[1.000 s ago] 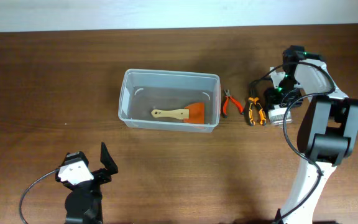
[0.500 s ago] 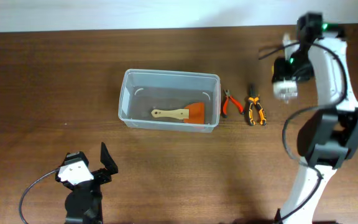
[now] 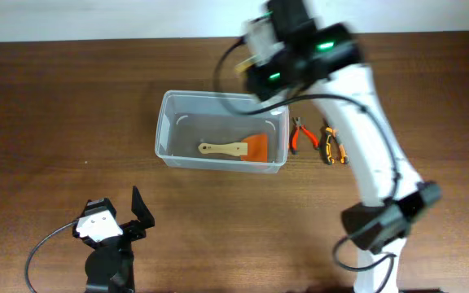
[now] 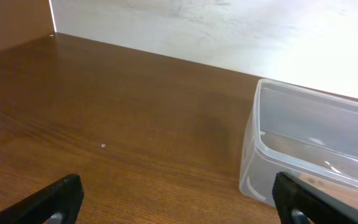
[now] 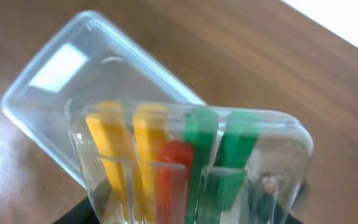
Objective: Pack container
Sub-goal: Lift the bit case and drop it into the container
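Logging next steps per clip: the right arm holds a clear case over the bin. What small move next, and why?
Likely ease the right gripper down into the container: its clear case of yellow, red and green pieces hangs over it, and the floor holds only a scraper.

Robotics lab / test bench, not a home. Two robot arms, right (image 3: 369,138) & left (image 3: 108,244), w/ green status LEDs (image 3: 324,46), sit at a bare wood-grain desk (image 3: 55,106) against a plain white wall (image 3: 96,20). Props are laid out as for a trial: clear container (image 3: 161,130) w/ scraper (image 3: 236,149) inside, red pliers (image 3: 303,135) & orange pliers (image 3: 330,145) beside it, and a clear case (image 5: 191,162) of coloured bits right at the right wrist cam.
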